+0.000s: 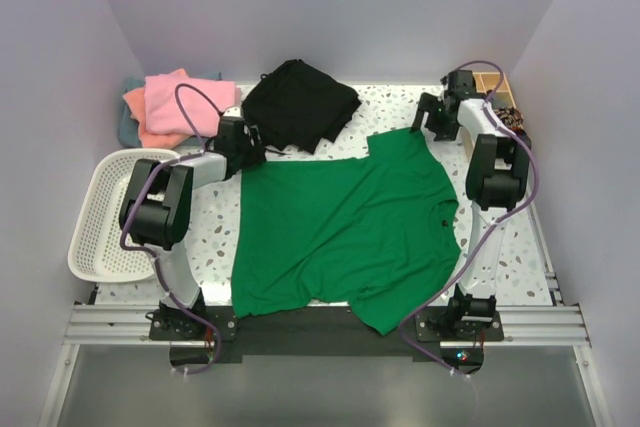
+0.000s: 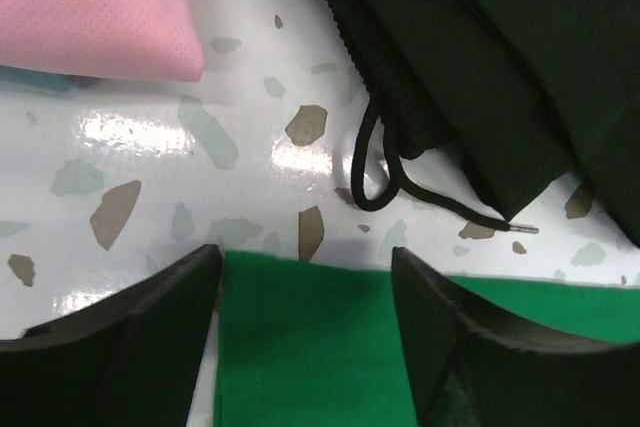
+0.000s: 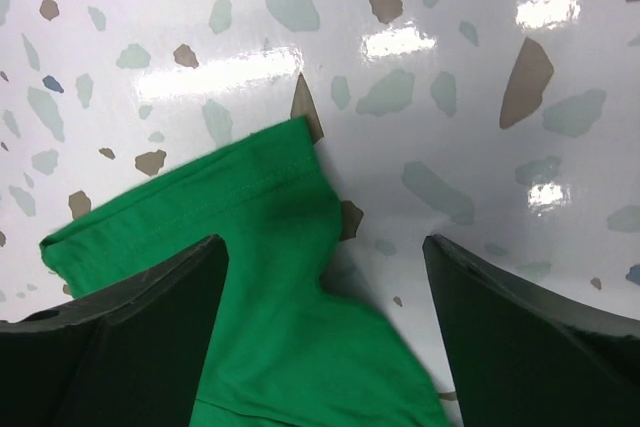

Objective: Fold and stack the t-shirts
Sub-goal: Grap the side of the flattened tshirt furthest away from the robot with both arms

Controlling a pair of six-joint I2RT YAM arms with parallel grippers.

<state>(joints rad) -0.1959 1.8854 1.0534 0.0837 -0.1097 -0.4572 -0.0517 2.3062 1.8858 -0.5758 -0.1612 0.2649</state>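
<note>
Green tee (image 1: 345,222) lies spread open mid-table, with 1 gripper at each far corner.
From the left we see a white basket (image 1: 100,217), and behind it a pile of 3 tees: pink (image 1: 170,97), salmon (image 1: 135,102) and teal (image 1: 125,129). Next comes the left gripper (image 1: 245,152) (image 2: 305,267) at the far end of the green tee's hem. Its jaws stand apart with the cloth edge between them, and we see no pinch. Just beyond it lies a black garment (image 1: 300,102), its drawstring (image 2: 385,172) curling on the speckled table (image 1: 400,107). The green tee's collar points right, with 1 sleeve toward the near edge and 1 toward the far. Over that far sleeve sits the right gripper (image 1: 428,125) (image 3: 325,257), jaws wide, with the sleeve tip between its fingers and nothing clamped.
</note>
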